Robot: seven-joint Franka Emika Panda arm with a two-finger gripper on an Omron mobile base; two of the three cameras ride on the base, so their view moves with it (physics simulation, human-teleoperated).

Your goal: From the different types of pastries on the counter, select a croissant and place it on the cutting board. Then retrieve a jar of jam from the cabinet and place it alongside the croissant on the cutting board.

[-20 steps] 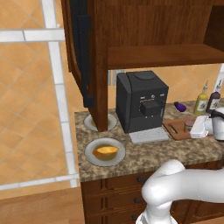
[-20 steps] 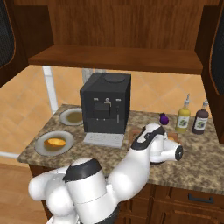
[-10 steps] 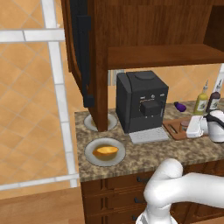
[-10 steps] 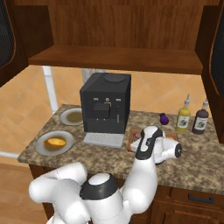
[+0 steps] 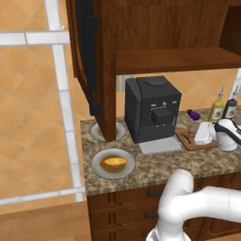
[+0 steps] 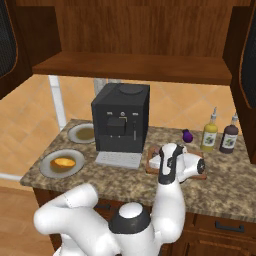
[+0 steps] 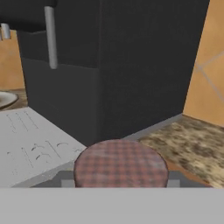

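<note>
My gripper (image 7: 120, 183) is shut on the jar of jam (image 7: 120, 163), whose pale checked lid sits between the two fingertips (image 7: 64, 178). In the left base view the gripper (image 5: 195, 133) reaches left over the cutting board (image 5: 185, 141), holding the jar (image 5: 191, 129) close to the coffee machine (image 5: 153, 110). From the right base the gripper (image 6: 154, 160) hangs above the board's (image 6: 149, 169) left end. The croissant is the oval orange pastry (image 5: 114, 163) on a plate. The cabinet door (image 5: 88, 52) stands open above the counter (image 5: 155, 162).
A second plate (image 6: 82, 133) sits behind the pastry plate (image 6: 62, 164). Two bottles (image 6: 209, 137) (image 6: 229, 139) and a small purple object (image 6: 187, 135) stand at the back right. The coffee machine's grey drip tray (image 7: 30, 148) lies just left of the jar. The cabinet shelf (image 5: 174, 59) overhangs.
My hand has moved left along the counter with the jar, from the board's right side to over the board near the coffee machine. Nothing else has moved.
</note>
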